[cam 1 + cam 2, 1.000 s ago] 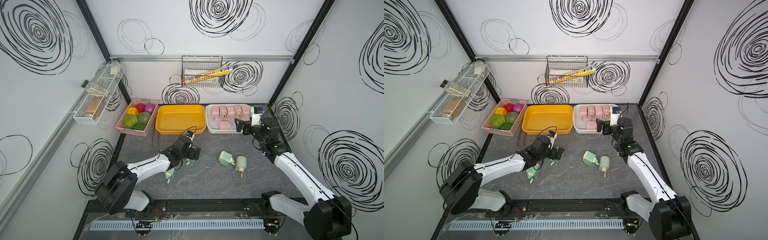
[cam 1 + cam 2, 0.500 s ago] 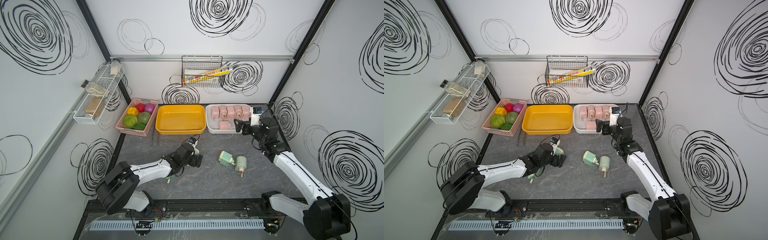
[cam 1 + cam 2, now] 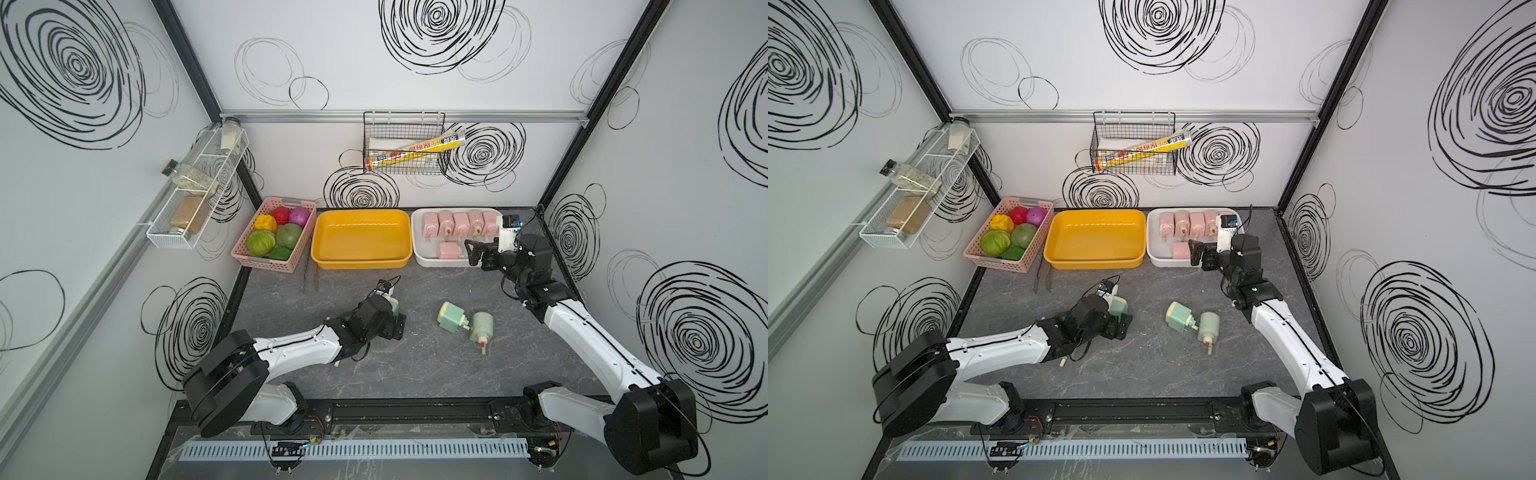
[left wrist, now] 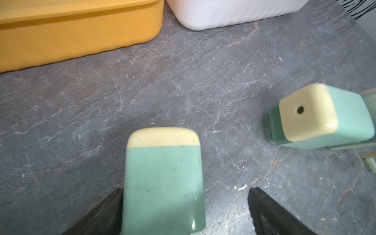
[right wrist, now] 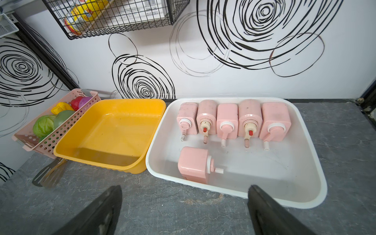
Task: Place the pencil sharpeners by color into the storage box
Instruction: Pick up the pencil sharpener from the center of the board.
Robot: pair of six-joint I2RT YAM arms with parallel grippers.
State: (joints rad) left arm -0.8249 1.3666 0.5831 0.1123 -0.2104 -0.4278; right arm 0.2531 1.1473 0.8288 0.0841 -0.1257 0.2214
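Observation:
My left gripper [image 3: 395, 313] [image 3: 1121, 316] [image 4: 186, 191] is open astride a mint green pencil sharpener [image 4: 162, 179] [image 3: 394, 306] lying on the table. One finger [image 4: 109, 205] touches its side and the other stands apart. Two more green sharpeners [image 3: 451, 318] [image 3: 482, 326] lie mid-table, and one of them [image 4: 325, 116] shows in the left wrist view. Several pink sharpeners [image 5: 234, 122] fill the white storage box [image 5: 211, 186] [image 3: 419, 257]. The yellow box [image 3: 361, 239] [image 5: 109, 132] has nothing in it. My right gripper [image 3: 471, 252] [image 5: 185, 187] hangs open at the white box's front edge.
A pink basket [image 3: 266, 262] of toy vegetables stands left of the yellow box, with tongs [image 3: 309, 276] on the table in front. A wire basket [image 3: 405, 149] hangs on the back wall and a white rack [image 3: 195, 195] on the left wall.
My left arm has sunk lower and reached a little to the right, bringing its jaws around the green sharpener. The right gripper has stayed almost still.

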